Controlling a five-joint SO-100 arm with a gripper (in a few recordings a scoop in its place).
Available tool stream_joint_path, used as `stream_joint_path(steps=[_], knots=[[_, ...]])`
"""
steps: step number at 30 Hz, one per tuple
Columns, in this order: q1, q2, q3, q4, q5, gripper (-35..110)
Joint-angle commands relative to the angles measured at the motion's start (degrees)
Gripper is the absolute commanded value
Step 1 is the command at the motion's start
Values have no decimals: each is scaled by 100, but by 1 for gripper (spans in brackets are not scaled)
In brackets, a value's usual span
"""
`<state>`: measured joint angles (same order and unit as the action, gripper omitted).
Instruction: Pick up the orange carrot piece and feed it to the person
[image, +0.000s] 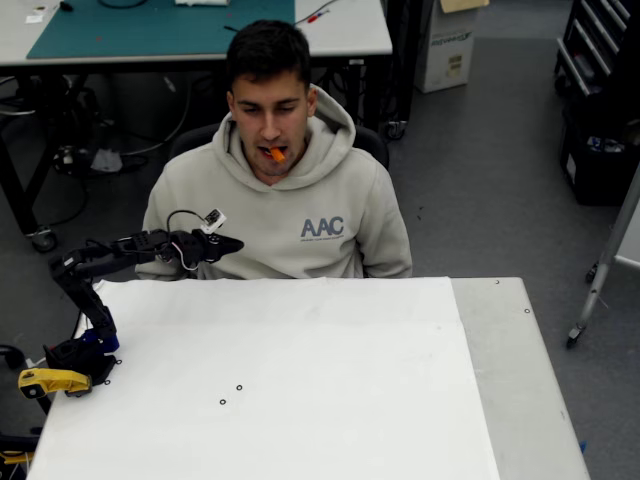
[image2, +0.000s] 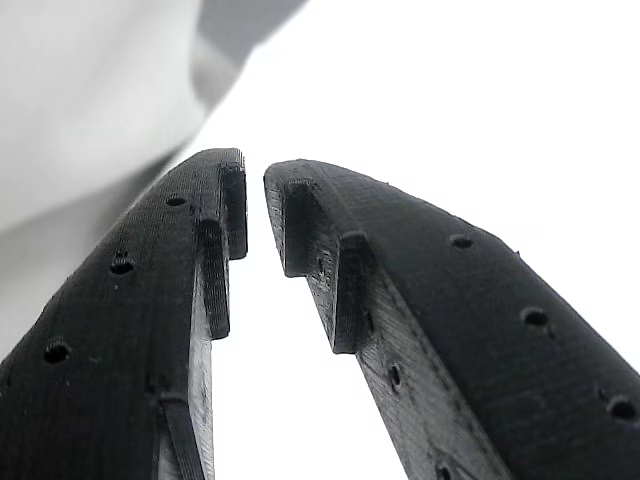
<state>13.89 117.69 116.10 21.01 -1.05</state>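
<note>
The orange carrot piece (image: 277, 154) sits between the lips of the person (image: 300, 215), who wears a beige hoodie and sits behind the table's far edge. My black gripper (image: 233, 243) hangs above the table's far left edge, level with the person's chest, below and left of the carrot and apart from it. In the wrist view the gripper (image2: 255, 190) has its two black fingers (image2: 150, 290) a narrow gap apart at the tips. Nothing is between them.
A white sheet covers the table (image: 300, 380). My arm's base with a yellow clamp (image: 50, 381) stands at the left edge. Behind the person are a desk with a teal mat (image: 150, 25) and a cardboard box (image: 447, 45). A metal stand leg (image: 605, 270) slants at the right.
</note>
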Motion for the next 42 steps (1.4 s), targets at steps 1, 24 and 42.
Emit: stream_joint_path(steps=[1,24,42], knots=[[-62,1257,694,9,-35,-1],[-686,7093,5414,18,-62,-1],[-835,7207,5678,2250,-62,-1]])
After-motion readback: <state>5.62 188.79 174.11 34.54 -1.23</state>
